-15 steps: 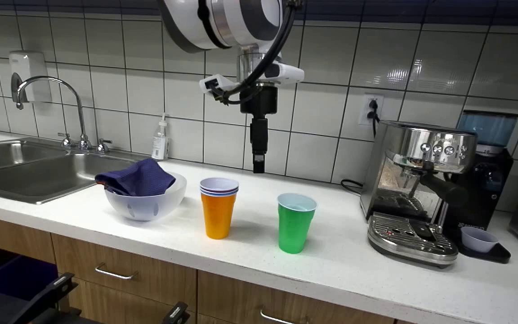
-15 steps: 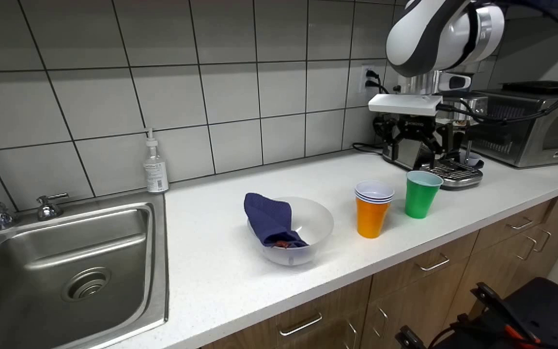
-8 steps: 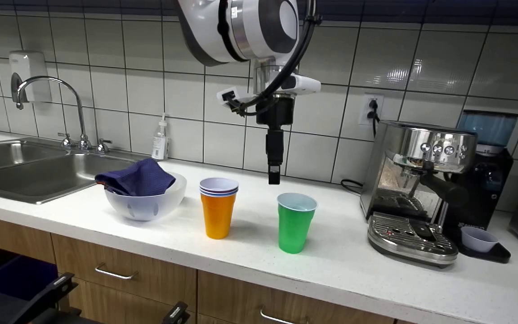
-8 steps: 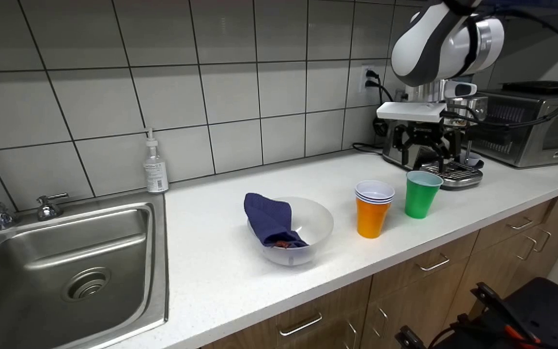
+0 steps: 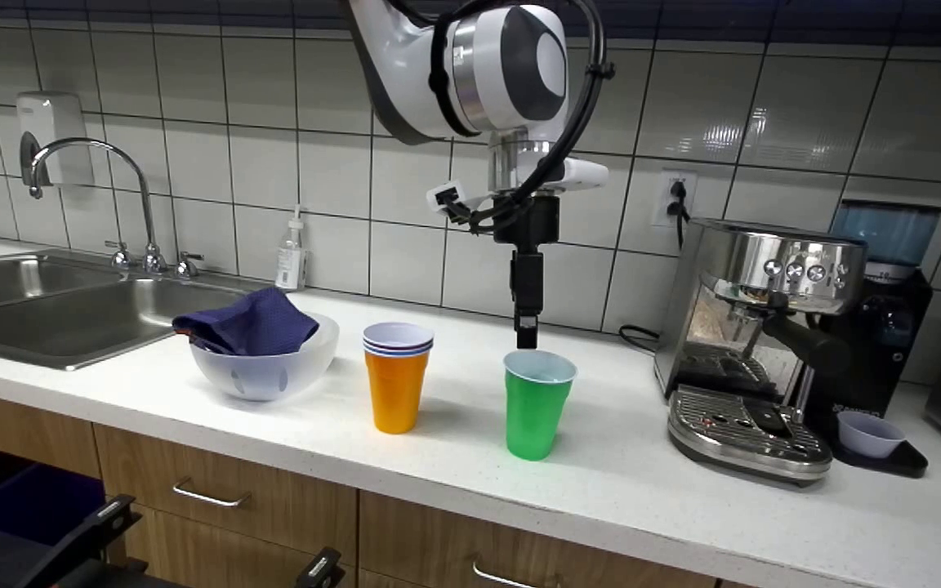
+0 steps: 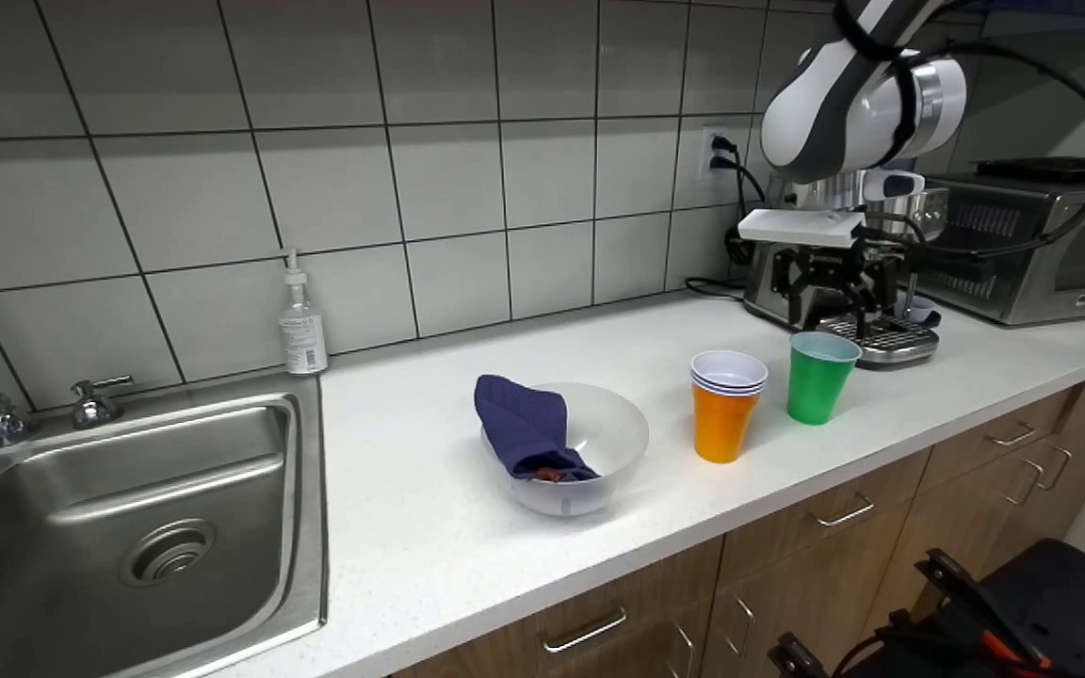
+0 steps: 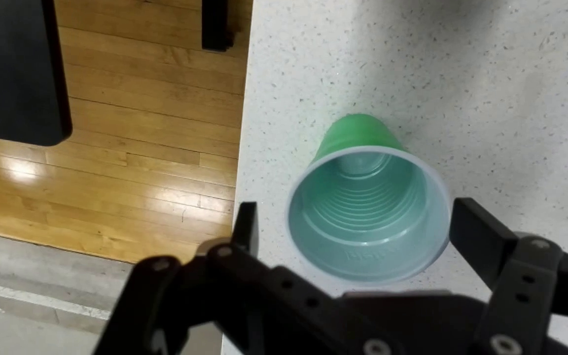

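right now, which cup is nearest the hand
The green cup, standing alone: the open hand frames its mouth in the wrist view. The orange cup stack is farther off, toward the bowl.

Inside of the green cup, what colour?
The green cup is pale blue-green inside; the wrist view, looking down into it, shows this best.

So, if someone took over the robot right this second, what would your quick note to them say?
Gripper: open, holding nothing; the wrist view shows the green cup between its jaws.
Where things are: the green cup stands upright on the counter, apart from the cup stack.
Done: the gripper is positioned close to the green cup.
Left: the cup is not yet gripped; closing on it looks like the likely next step.
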### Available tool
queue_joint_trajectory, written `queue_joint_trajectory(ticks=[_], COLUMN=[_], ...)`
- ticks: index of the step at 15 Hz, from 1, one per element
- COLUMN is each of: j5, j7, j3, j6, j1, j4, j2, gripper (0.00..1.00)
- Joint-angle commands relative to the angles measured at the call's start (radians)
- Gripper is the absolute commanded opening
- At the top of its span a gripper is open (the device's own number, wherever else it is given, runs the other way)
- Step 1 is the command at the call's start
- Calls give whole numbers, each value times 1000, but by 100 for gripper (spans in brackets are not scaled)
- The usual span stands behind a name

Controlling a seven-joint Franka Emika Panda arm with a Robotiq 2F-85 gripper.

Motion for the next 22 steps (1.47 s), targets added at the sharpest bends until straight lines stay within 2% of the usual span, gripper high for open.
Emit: queue_joint_trajectory(ticks=[1,12,22], j5=[-3,24,41], j7=[13,-4,-14], j3=[-18,-46,-53], j6=[12,34,37], j1=[1,5,4], j4=[54,126,168], j2=[54,160,194], gripper=[100,100,100])
